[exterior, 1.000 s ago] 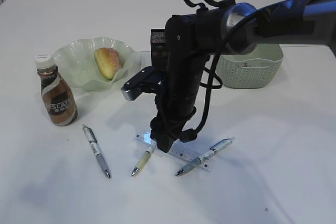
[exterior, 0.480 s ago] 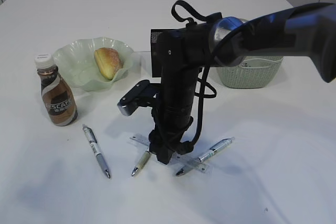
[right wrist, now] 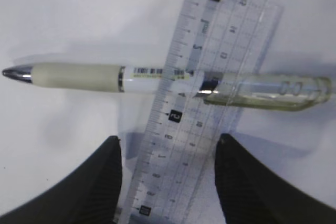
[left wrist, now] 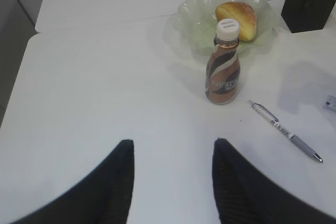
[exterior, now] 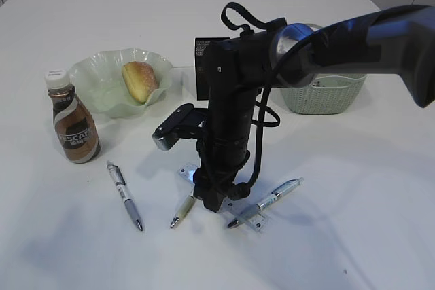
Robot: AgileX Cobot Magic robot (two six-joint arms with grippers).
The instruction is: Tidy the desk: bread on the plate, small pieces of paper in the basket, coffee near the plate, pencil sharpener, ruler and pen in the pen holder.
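Clear ruler [right wrist: 197, 103] lies flat on the worktop [exterior: 353, 188], crossing a cream-grip pen [right wrist: 157, 77]. Right gripper [right wrist: 168, 182] points straight down, jaws parted astride the ruler's middle, arm reaching in from the right. Left gripper [left wrist: 173, 182] hovers released, well apart. Bread [exterior: 139, 81] sits on plate [exterior: 92, 73].

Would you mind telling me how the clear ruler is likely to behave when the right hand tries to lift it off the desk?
The ruler looks thin and lies flat on the desk, so the fingers may struggle to get under it. Its smooth plastic probably slips easily. A pen lies under it, so the pen may roll when it moves.
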